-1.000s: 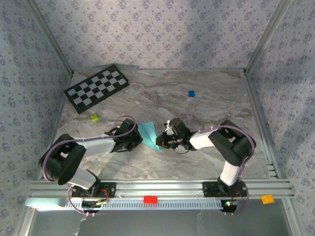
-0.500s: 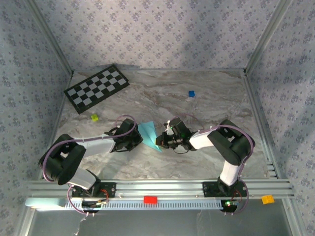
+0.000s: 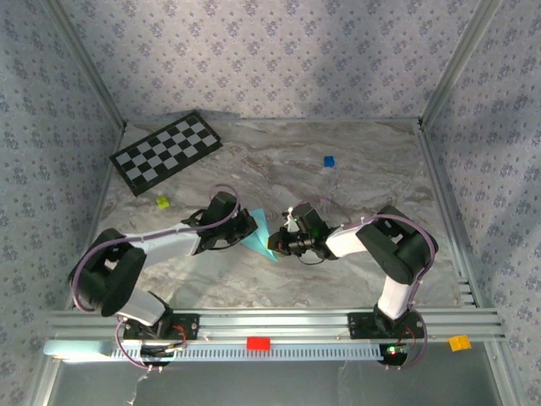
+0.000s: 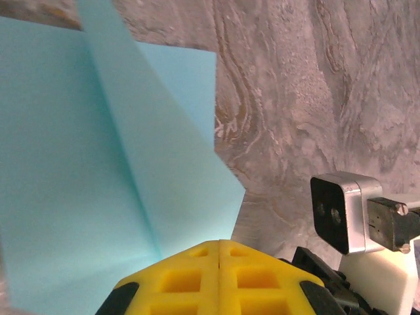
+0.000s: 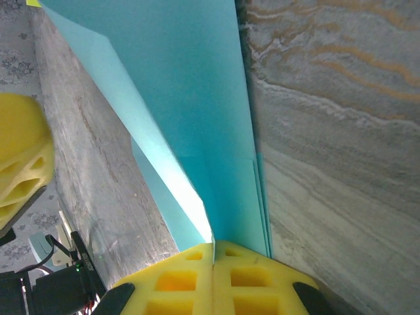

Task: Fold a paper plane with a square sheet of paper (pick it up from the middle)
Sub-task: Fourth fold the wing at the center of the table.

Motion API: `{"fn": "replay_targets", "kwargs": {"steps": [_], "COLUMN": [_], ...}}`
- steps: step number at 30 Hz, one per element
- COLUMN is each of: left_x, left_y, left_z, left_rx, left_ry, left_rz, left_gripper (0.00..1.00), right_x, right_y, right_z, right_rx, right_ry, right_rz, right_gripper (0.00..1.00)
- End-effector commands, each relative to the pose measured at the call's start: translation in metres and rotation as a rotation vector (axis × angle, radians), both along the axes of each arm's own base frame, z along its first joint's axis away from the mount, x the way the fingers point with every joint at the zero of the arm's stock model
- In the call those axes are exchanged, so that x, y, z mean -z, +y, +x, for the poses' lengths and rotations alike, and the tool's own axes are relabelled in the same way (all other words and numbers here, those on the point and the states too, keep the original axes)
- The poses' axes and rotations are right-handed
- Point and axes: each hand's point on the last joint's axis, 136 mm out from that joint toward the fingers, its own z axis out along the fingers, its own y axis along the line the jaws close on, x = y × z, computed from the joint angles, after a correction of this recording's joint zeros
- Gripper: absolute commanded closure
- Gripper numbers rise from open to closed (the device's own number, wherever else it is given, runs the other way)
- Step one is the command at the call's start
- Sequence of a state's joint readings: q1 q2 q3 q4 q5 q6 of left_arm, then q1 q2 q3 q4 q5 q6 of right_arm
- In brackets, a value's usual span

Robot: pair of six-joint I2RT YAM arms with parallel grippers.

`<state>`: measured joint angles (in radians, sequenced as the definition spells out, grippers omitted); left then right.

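Sky-blue and already partly folded, the sheet of paper (image 3: pixel 260 233) sits just left of centre in the top view, on the marble table (image 3: pixel 355 186). Its long axis runs from upper left down to a pointy tip at lower right.

Both arms meet head-on over it. The left gripper (image 3: pixel 248 230) comes in from the left and covers the upper end, and the right gripper (image 3: pixel 272 245) comes in from the right at the lower end near the tip. So the paper lies between the two, and only the right one has it right at its fingertips. The right one is really "nearer".

In the right wrist view the yellow jaws of the right gripper (image 5: pixel 213 262) are closed tight, with the paper's layers (image 5: pixel 197 98) running straight into the seam, so I'd call that a pinch. The fold line heads away toward the top of the frame.

The left gripper (image 4: pixel 218 259) is closed tight too. The paper (image 4: pixel 98 164) fills the left half of that frame, with its crease ending just left of the seam. Gripping or just pressing? Neither, it's raised above the paper.

My guess: the next crease depends on the right keeping its hold while the left works along that axis.
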<state>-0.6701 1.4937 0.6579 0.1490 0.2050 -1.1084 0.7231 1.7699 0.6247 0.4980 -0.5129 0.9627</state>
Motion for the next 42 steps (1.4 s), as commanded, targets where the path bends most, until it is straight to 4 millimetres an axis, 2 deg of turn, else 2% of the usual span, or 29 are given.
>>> {"fn": "replay_targets", "kwargs": {"steps": [1, 16, 30, 42], "left_x": [-0.007, 0.023, 0.032, 0.048], "left_y": [-0.022, -0.019, -0.018, -0.012], "left_z": [0.005, 0.014, 0.018, 0.012], "left_rx": [0.068, 0.020, 0.011, 0.004], "left_ry": [-0.027, 0.026, 0.043, 0.089], "left_rz": [-0.065, -0.017, -0.003, 0.040], "left_gripper": [0.98, 0.99, 0.99, 1.00], "right_x": [0.021, 0.024, 0.024, 0.023], "right_y": [-0.014, -0.016, -0.016, -0.016], "right_z": [-0.005, -0.006, -0.006, -0.006], "right_rx": [0.030, 0.034, 0.033, 0.033], "right_ry": [0.062, 0.076, 0.077, 0.080], "right_rz": [-0.055, -0.060, -0.061, -0.065], "right_gripper": [1.00, 1.00, 1.00, 1.00]}}
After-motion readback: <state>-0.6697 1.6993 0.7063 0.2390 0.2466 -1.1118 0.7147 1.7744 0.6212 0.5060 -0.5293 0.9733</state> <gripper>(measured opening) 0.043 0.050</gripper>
